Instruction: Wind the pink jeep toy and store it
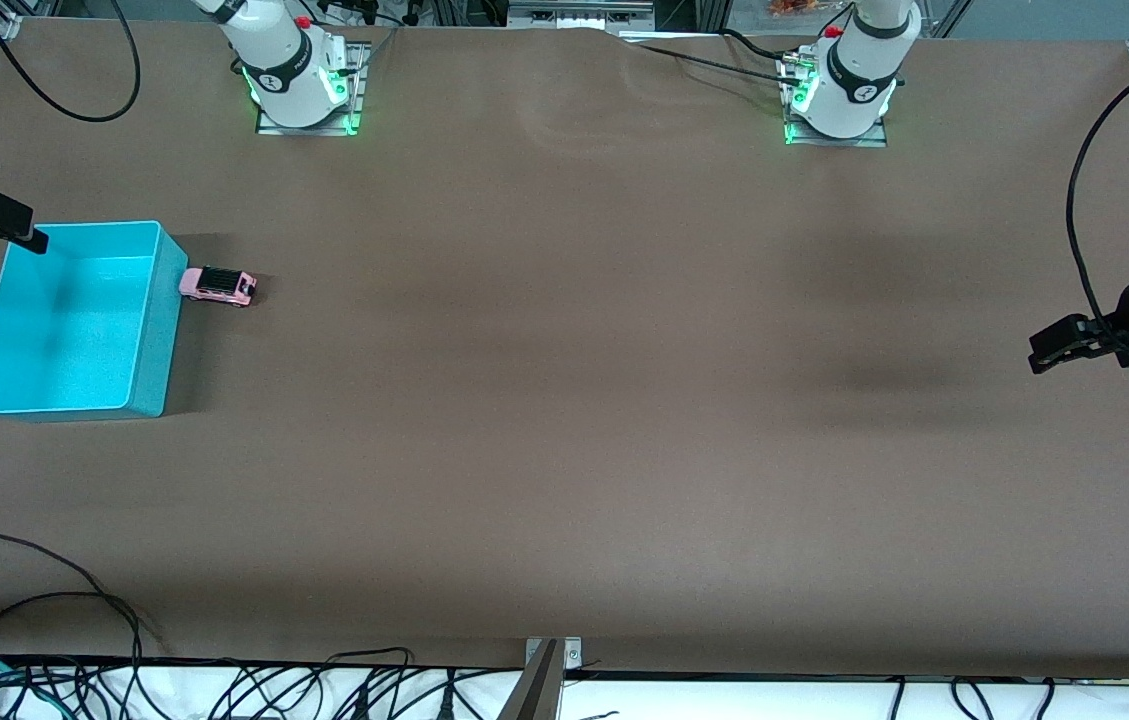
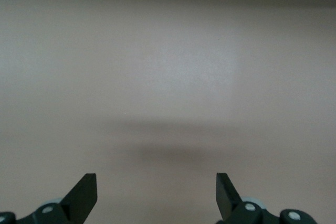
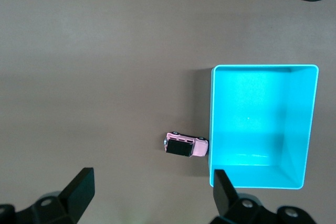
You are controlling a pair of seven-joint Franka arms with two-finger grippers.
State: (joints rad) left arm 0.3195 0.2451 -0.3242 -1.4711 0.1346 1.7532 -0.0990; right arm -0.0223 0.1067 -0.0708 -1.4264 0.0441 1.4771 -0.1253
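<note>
I see the pink jeep toy on the brown table, touching the outer wall of the turquoise bin on the side toward the left arm's end. My right gripper hangs above the table beside the bin, fingers spread apart, holding nothing. My left gripper waits over bare table at its own end, fingers likewise apart. I can read no writing on the toy or bin.
</note>
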